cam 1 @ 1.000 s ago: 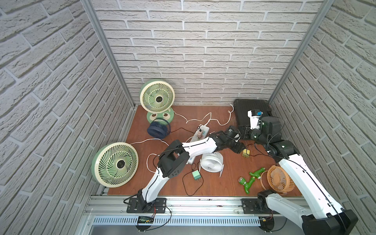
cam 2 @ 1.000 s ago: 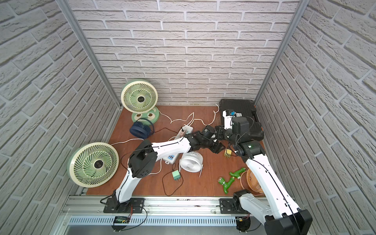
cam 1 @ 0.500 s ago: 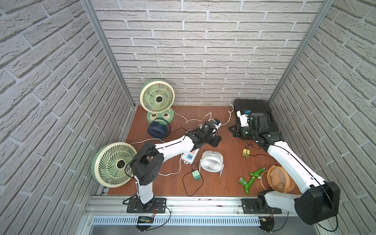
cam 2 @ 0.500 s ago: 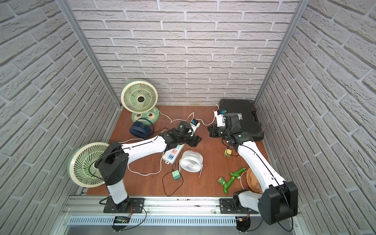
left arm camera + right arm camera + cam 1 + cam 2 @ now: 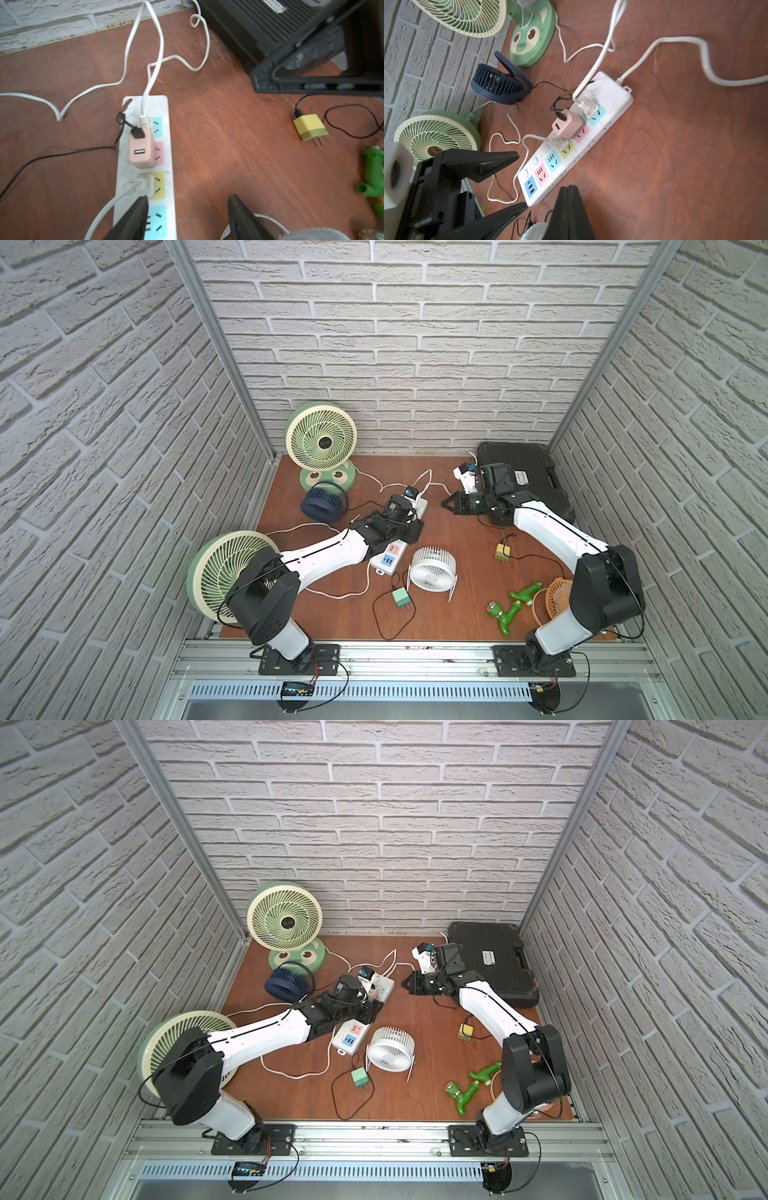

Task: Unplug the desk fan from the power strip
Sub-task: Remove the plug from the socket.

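Partly beneath the spread left tool (image 5: 188,198) lies the power strip (image 5: 124,168).

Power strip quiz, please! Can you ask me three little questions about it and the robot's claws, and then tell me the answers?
1. Pick one: what colour is the socket face on the power strip that the pink USB adapter is plugged into? A yellow, B pink, C green.
2. True or false: the left gripper is shut.
3. Count: how many things are plugged into the strip's sockets?

Key: 1 B. 2 False: its jaws stand open just above the strip. 3 Three.
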Controlling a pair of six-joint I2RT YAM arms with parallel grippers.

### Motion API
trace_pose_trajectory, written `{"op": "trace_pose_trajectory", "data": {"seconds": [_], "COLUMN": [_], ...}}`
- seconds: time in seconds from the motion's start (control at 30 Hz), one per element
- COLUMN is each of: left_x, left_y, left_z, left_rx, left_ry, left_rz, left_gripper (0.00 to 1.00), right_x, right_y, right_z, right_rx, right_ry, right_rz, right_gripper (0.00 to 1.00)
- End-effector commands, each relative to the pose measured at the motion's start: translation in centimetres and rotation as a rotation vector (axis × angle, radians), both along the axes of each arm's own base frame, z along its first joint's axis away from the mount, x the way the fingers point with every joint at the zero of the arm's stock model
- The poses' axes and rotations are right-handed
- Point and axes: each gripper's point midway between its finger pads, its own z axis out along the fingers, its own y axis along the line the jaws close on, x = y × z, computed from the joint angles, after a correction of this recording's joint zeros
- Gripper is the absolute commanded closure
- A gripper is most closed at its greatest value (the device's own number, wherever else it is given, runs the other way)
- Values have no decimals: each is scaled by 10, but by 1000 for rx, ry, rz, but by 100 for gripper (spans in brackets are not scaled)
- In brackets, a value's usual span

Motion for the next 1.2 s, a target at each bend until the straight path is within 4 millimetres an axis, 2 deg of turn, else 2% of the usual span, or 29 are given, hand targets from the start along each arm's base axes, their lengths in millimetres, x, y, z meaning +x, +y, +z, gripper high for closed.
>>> {"op": "trace_pose_trajectory", "data": {"seconds": [0.0,0.23,0.5,0.6,0.63,0.8,1.17], "left_x": [2,-3,-2,0,1,7,14], "left_y": [17,36,45,45,45,42,38], "left_z": [6,-9,-23,-27,-28,-36,-50], "left_rx": [-12,-23,-29,-25,-24,-21,-12], "left_ry": [-41,-54,-84,-93,-97,-85,-56], "left_rz": [63,127,168,173,175,174,179], "left_gripper": [36,40,44,45,45,45,45], "right_x": [4,10,19,23,23,27,29], "right_y": [28,62,82,85,85,84,86], "right_z": [5,-24,-59,-65,-77,-97,-116], "right_rx": [32,34,44,45,38,15,10], "right_ry": [-33,7,40,37,61,86,123], "right_rz": [88,173,209,211,210,196,191], "right_gripper": [97,97,97,97,97,97,97]}}
